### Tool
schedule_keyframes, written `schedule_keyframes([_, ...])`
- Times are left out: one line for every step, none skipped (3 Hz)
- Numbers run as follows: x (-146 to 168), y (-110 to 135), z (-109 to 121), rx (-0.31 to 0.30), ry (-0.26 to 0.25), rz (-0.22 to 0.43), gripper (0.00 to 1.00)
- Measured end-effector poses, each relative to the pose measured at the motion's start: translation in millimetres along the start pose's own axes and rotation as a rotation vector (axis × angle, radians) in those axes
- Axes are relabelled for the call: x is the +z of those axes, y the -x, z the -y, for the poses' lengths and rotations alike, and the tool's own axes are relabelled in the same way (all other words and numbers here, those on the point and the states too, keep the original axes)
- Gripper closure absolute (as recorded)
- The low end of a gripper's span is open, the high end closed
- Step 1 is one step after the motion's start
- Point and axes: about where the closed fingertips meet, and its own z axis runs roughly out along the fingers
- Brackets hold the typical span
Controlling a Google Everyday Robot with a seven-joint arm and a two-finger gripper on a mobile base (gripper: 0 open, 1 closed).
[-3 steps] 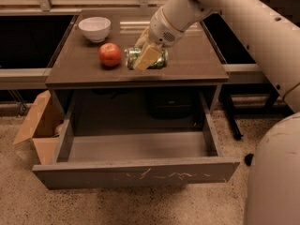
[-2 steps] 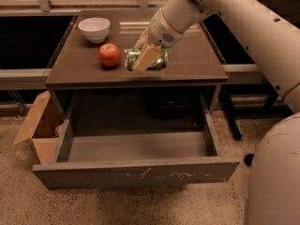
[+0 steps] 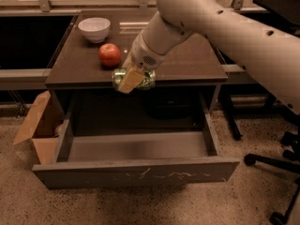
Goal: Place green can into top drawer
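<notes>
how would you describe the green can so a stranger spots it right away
Find the dark brown table with the top drawer pulled open beneath it. At the table's front edge, the gripper is clamped on the green can. It is the only green, mottled cylinder; the red apple and white bowl sit behind it on the tabletop.
</notes>
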Motion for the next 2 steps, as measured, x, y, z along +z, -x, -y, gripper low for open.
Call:
schedule_keyframes([28.1,2.8,-36.1,0.011,0.004,-0.033,1.00])
schedule_keyframes([65.3,-7.8,-69.1,0.045,0.036,-0.025,1.00])
